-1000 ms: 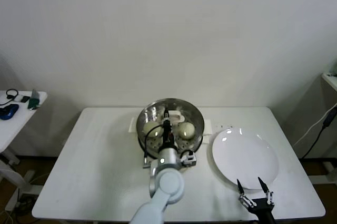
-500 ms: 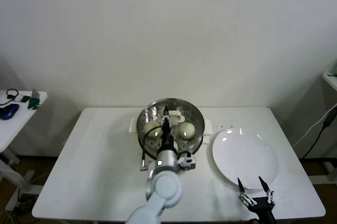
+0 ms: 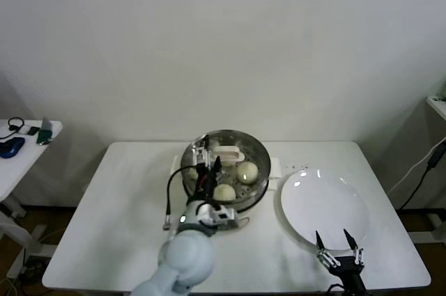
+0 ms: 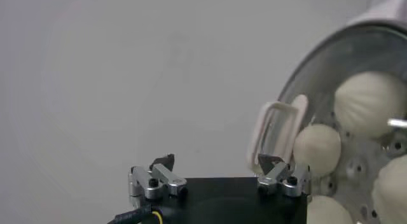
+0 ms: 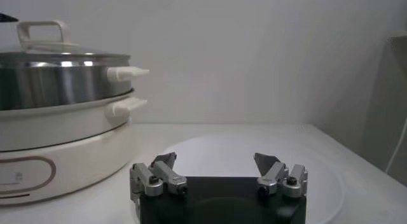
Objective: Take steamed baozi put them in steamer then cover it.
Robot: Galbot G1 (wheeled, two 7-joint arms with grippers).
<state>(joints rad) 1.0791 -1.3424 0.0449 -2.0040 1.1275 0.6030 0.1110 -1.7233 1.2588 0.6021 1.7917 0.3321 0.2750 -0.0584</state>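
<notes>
The steamer (image 3: 259, 179) stands on its cream-white cooker base at the table's far middle. The glass cover (image 3: 245, 144) lies on it, its cream-white bar handle (image 3: 225, 150) free. Baozi (image 3: 245, 170) show through the glass, three in the head view. My left gripper (image 3: 204, 161) is open and empty above the cover's left part, beside the handle. The left wrist view shows the gripper (image 4: 216, 161), the handle (image 4: 276, 126) and several baozi (image 4: 317, 149). My right gripper (image 3: 333, 244) is open and empty at the table's front right. The right wrist view shows it (image 5: 216, 160) and the covered steamer (image 5: 57, 79).
A flat white plate (image 3: 324, 209) lies right of the steamer, just beyond my right gripper; it also shows in the right wrist view (image 5: 318, 174). A side table (image 3: 21, 144) with small items stands at far left. The wall is close behind the table.
My left gripper has moved left off the cover's centre, so the bar handle now shows free. The right arm has barely moved.
</notes>
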